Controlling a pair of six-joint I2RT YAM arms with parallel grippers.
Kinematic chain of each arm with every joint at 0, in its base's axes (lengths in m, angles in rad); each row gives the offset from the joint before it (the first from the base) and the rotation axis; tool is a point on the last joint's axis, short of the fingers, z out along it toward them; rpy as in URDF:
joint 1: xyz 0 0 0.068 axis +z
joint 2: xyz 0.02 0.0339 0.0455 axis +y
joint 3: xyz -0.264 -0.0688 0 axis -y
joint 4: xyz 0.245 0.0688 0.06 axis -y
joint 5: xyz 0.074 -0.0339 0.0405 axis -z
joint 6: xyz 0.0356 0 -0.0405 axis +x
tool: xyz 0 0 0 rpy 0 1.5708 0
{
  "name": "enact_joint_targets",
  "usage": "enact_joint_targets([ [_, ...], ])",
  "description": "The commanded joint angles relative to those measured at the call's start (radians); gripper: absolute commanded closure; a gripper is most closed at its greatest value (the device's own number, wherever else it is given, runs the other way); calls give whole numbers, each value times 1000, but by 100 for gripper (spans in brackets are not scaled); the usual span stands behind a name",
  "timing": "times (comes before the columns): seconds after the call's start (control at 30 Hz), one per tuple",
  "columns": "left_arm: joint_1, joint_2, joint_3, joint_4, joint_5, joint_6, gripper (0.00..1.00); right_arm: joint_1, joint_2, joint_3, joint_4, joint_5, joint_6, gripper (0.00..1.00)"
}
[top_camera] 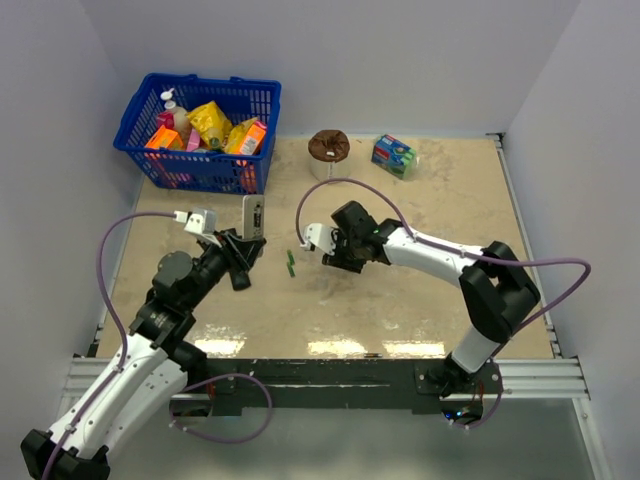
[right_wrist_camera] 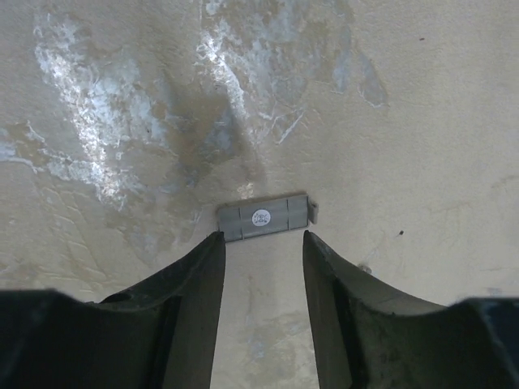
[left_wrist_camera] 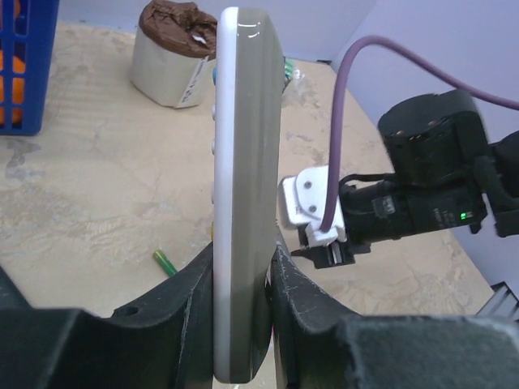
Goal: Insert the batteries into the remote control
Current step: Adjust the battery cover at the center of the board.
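My left gripper [top_camera: 243, 252] is shut on the lower end of the white remote control [top_camera: 254, 216] and holds it up on its edge. In the left wrist view the remote control [left_wrist_camera: 246, 162] stands upright between my fingers [left_wrist_camera: 182, 308], its grey back to the right and its buttons to the left. My right gripper [top_camera: 334, 256] is open and points down at the table. In the right wrist view a small flat grey cover plate [right_wrist_camera: 263, 217] with a round white sticker lies on the table just beyond my open right gripper [right_wrist_camera: 263, 241]. No batteries show in this view.
Two small green batteries lie on the table between the grippers, one also in the left wrist view [left_wrist_camera: 165, 262]. A blue basket [top_camera: 150, 118] of packets stands at the back left. A brown-topped white roll [top_camera: 327, 150] and a blue-green box [top_camera: 395, 155] stand at the back.
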Motion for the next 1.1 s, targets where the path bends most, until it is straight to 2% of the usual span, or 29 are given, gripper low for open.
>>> enact_joint_targets([
  [0.0,-1,-11,5,-10,-70,31,100,8,-17,144,-123,50,140,51],
  [0.03,-1,-11,7,-17,-82,31,100,9,-17,205,-146,59,279,47],
  [0.1,-1,-3,14,-50,-87,31,100,9,-21,270,-204,97,428,44],
  [0.13,-1,-2,11,-56,-87,29,100,8,-24,282,-220,120,575,41],
  [0.2,-1,0,2,-56,-88,19,100,9,-18,302,-263,166,721,41],
  [0.23,-1,0,-3,-49,-87,17,100,8,-12,307,-278,174,845,41],
  [0.33,-1,6,-9,-53,-88,12,100,8,51,342,-364,231,1053,44],
  [0.43,-1,11,-10,-60,-87,14,100,9,108,344,-383,234,1183,44],
  [0.6,-1,1,-13,-66,-82,14,100,-35,82,241,-323,228,1271,47],
  [0.73,-2,-8,-24,-60,-87,25,100,-109,-49,115,-223,160,1276,48],
  [0.8,-2,-5,-36,-46,-84,25,100,-111,-47,130,-183,153,1250,48],
  [0.93,-2,21,-41,-2,-70,12,100,-95,67,233,-235,151,1265,48],
  [1.07,-5,21,-27,-13,-71,22,100,-88,115,236,-190,191,1319,55],
])
